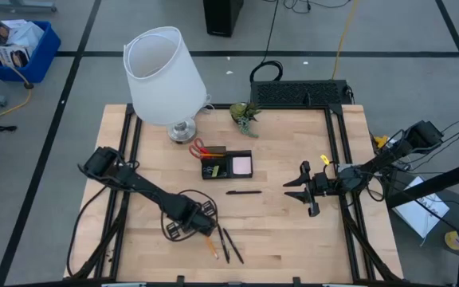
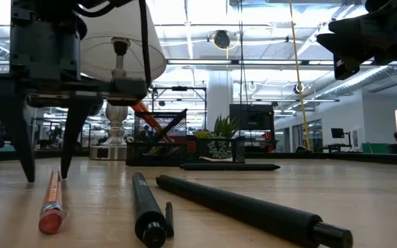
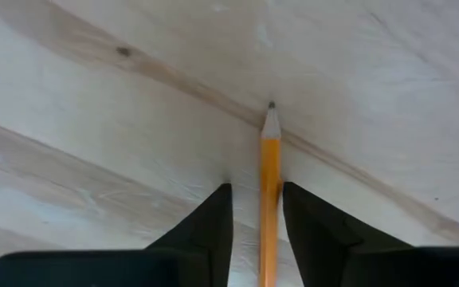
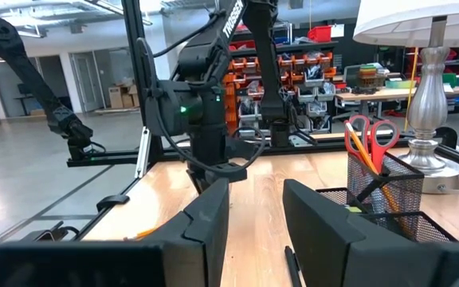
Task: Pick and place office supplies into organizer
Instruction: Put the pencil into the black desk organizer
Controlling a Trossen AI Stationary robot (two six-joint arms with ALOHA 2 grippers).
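Because the orange pencil (image 3: 269, 191) lies flat on the counter (image 1: 293, 231), the left gripper (image 3: 257, 209) straddles it with fingers parted, not yet clenched, well short of the organizer (image 1: 227, 166). The right gripper (image 1: 307, 191) waits part-open and empty beside it, leaving the approach free.

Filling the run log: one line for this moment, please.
left gripper: fingers open astride orange pencil lying on table | right gripper: open, waits above table | organizer: scissors inside

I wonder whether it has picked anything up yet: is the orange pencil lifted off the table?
No, the orange pencil lies flat on the wooden table, between the left gripper's two fingers.
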